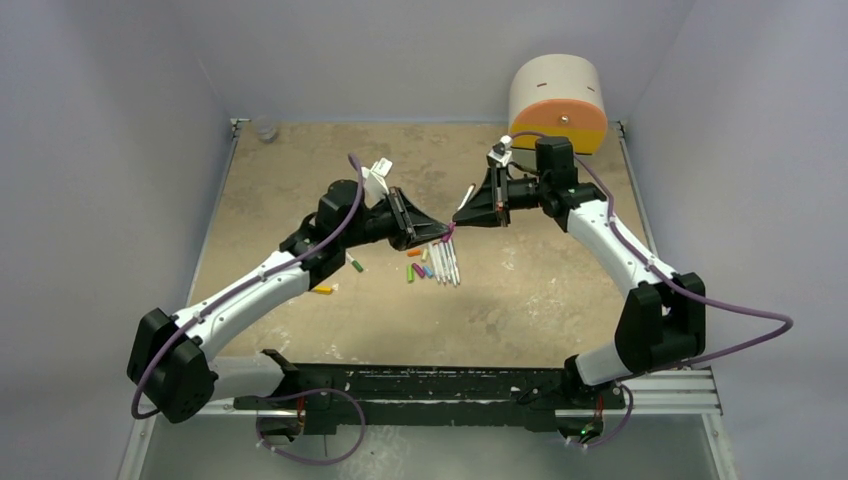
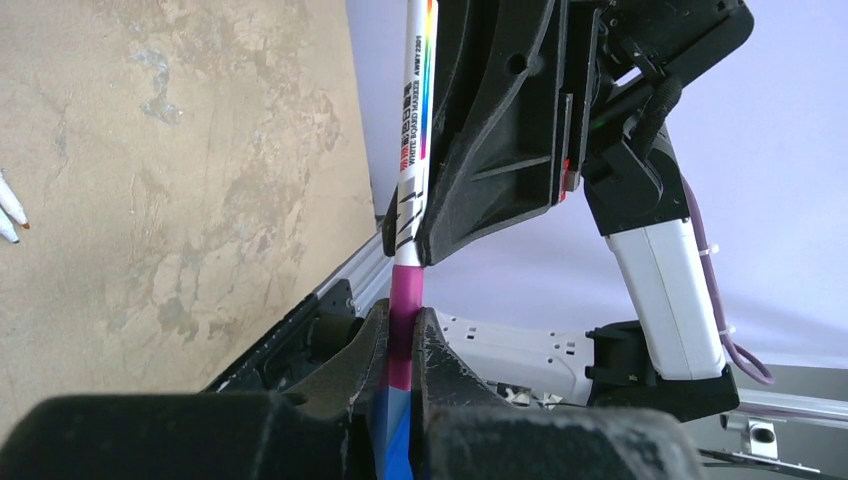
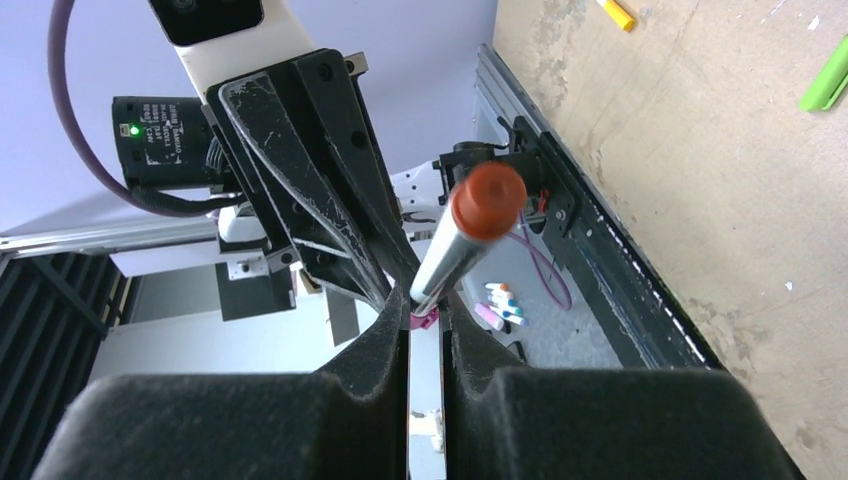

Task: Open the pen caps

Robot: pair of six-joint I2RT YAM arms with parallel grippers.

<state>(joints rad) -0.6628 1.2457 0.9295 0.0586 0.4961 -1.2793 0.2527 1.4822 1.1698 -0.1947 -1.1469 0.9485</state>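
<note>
While pen hangs midair between arms, left jaws clenched on magenta cap, right jaws clenched on white barrel. Other pens, loose caps lie on tabletop below.

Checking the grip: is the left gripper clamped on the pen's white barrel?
No, the left gripper pinches the magenta cap; the right gripper holds the white barrel.
</note>
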